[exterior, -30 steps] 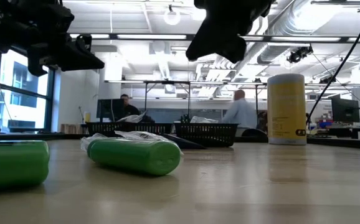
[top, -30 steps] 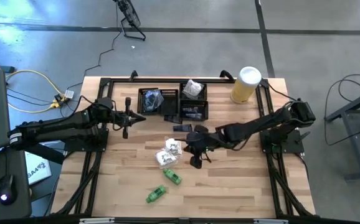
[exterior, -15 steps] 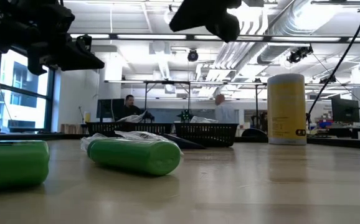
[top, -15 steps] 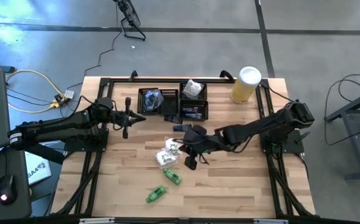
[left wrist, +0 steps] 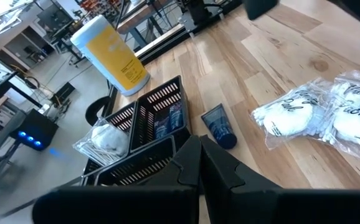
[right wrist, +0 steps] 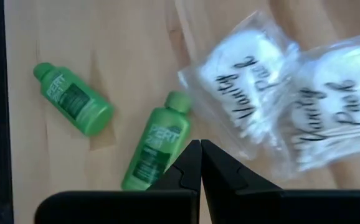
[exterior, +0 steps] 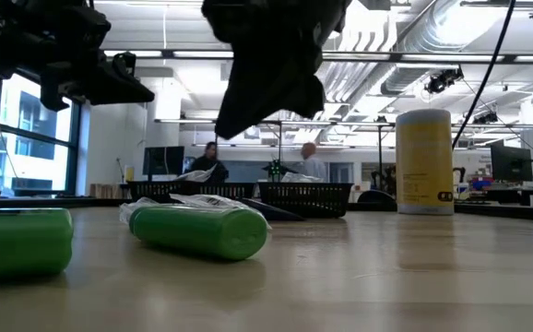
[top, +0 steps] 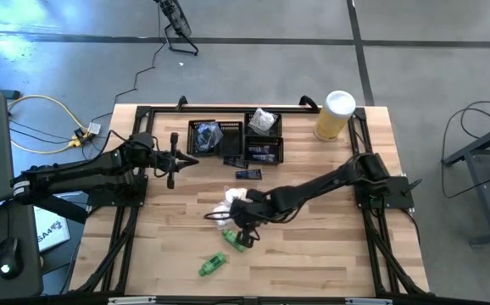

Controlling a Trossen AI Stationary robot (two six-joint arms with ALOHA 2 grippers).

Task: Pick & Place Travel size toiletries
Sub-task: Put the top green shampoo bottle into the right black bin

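Observation:
Two green bottles lie on their sides near the table's near edge (top: 213, 264) (top: 233, 241); the right wrist view shows them too (right wrist: 74, 107) (right wrist: 154, 151). Two white crinkly sachets (top: 226, 204) (right wrist: 245, 71) rest flat beside them. A dark tube (top: 247, 174) (left wrist: 219, 127) lies in front of the black mesh trays (top: 205, 135). My right gripper (top: 240, 227) (right wrist: 200, 147) hovers shut above the nearer-centre green bottle and the sachets, touching nothing. My left gripper (top: 177, 161) (left wrist: 200, 147) waits shut above the table's left side.
Two black mesh trays (top: 264, 135) at the far edge hold dark packets and a white sachet. A tall yellow cylinder with a white lid (top: 334, 114) stands at the far right corner. Bare wood lies to the right and near right. People show in the room beyond (exterior: 308, 161).
My right gripper has swept toward the table's left and near edge, from beside the dark tube's area to above the sachets and green bottle, and has come lower. Its fingers stay shut. The items on the table have not moved.

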